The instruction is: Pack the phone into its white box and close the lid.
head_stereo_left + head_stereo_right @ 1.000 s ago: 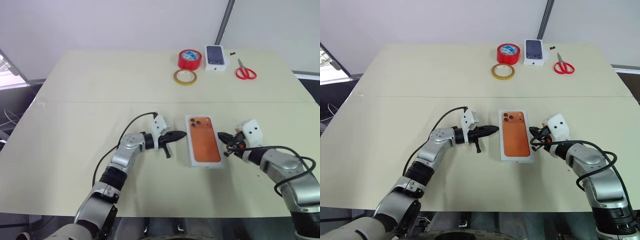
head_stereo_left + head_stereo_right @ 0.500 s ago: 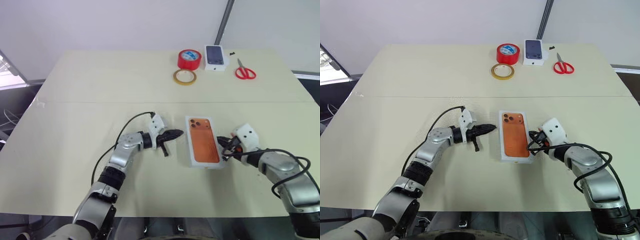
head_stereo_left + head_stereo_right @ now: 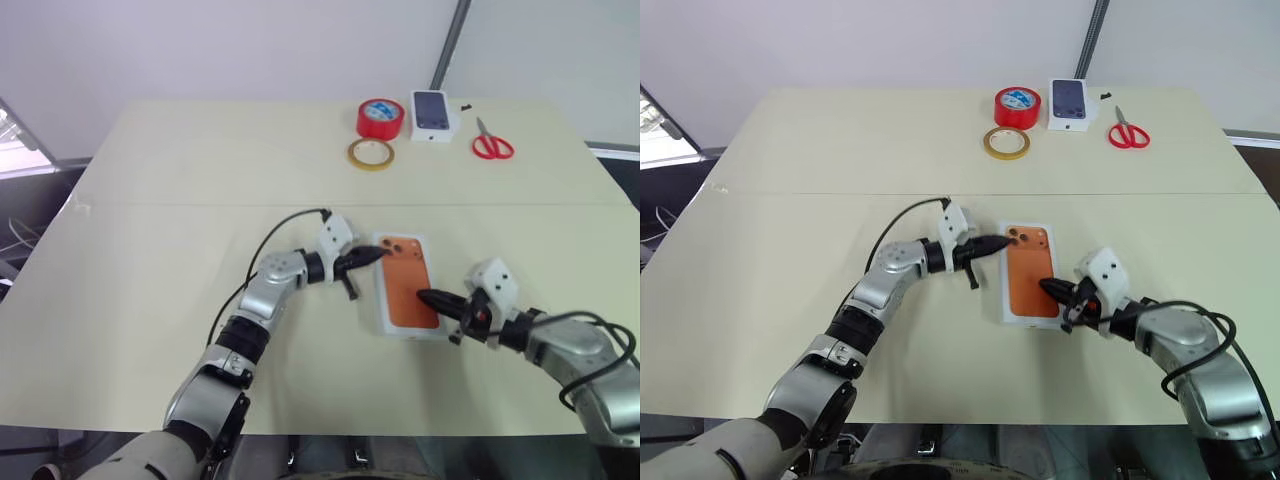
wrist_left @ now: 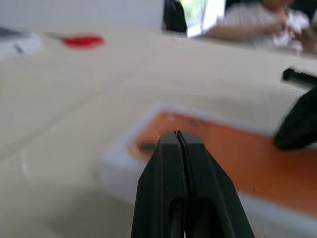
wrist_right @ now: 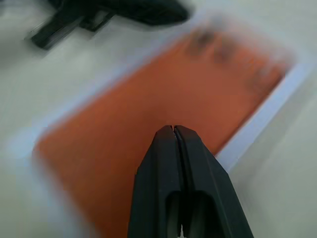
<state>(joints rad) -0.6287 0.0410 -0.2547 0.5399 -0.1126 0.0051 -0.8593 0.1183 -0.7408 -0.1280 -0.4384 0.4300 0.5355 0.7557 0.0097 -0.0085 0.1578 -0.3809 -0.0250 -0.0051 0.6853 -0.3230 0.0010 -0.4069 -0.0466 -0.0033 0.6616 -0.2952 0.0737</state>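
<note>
Presently, left gripper (image 3: 378, 254): we find its two black fingers pressed together with nothing between them, the tip over the camera corner of the pictured phone; whether it touches, we cannot tell.
Right gripper (image 3: 421, 296): fingers likewise pressed together and empty, the tip over the pictured phone's right edge toward the near end.
Phone (image 3: 405, 292): none itself in view; the orange back is a picture on the white box's lid, its lens cluster at the far left corner.
White box (image 3: 380, 312): one, closed; its white border shows all round the orange back. We see the lid on it.
Table (image 3: 180, 180): one pale surface, bearing everything listed.
Red tape roll (image 3: 379, 119): one, at the far edge.
Tan tape roll (image 3: 370, 154): one, lying flat just before the red roll.
Small white box (image 3: 432, 113): one, with a dark phone picture on top, just right of the red roll.
Scissors (image 3: 490, 142): one pair, red-handled, right of that small box.
Count of containers: two boxes, well apart.
</note>
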